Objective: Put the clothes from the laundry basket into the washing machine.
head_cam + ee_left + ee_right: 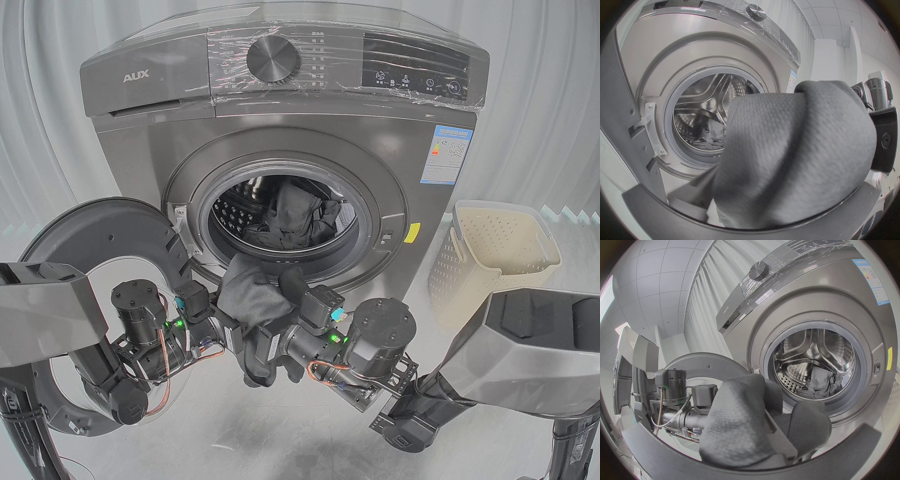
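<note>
Honestly we can't tell whether the left gripper is clamped since the cloth buries it, but the right gripper is clamped on the grey garment, and we hold it just in front of the open washing machine, ready to join the clothes inside.

A pale pleated curtain hangs behind a glossy grey floor.

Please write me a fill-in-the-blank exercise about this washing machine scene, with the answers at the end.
The door of the washing machine stands ____.
Dark clothes lie inside the ____.
The cream laundry basket stands to the machine's ____, as the robot sees it.
Answers: open; drum; right.
</note>
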Robot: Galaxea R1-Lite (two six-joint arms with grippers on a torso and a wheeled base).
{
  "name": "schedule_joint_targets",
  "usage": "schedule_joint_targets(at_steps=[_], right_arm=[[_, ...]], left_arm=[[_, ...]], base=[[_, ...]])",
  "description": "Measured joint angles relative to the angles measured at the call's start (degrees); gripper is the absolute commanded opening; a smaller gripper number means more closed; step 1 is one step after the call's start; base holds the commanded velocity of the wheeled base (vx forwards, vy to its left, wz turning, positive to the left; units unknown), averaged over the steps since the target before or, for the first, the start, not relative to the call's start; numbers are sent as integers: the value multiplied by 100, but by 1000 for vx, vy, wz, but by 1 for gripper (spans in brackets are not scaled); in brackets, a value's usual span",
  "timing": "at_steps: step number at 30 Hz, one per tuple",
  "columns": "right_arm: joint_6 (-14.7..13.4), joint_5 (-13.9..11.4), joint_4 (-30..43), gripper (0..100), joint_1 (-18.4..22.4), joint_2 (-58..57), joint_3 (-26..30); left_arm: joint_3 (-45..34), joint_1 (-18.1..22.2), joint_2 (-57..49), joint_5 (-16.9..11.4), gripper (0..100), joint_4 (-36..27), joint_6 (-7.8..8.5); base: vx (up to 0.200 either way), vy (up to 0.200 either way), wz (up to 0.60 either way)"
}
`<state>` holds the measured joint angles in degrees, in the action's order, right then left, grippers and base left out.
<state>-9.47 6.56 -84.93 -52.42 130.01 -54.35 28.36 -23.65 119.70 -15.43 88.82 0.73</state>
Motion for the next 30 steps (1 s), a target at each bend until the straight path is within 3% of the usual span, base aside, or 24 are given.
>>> schedule_joint_targets(at_steps=[11, 12, 19, 30], right_arm=[[-21, 26, 0, 0, -2, 2, 29], [-32, 35, 0, 100, -2, 2, 27], [-62, 55, 16, 100, 44, -49, 272], [-18, 46, 57, 100, 262, -356, 2152]], left_arm=[[39, 1, -54, 28, 0, -2, -71], [39, 1, -60, 28, 0, -2, -71], [69, 61, -106, 35, 0, 0, -76], [88, 111, -204, 35, 0, 2, -133]], base=[[0, 0, 0], [0, 0, 0], [0, 0, 0], [0, 0, 0]])
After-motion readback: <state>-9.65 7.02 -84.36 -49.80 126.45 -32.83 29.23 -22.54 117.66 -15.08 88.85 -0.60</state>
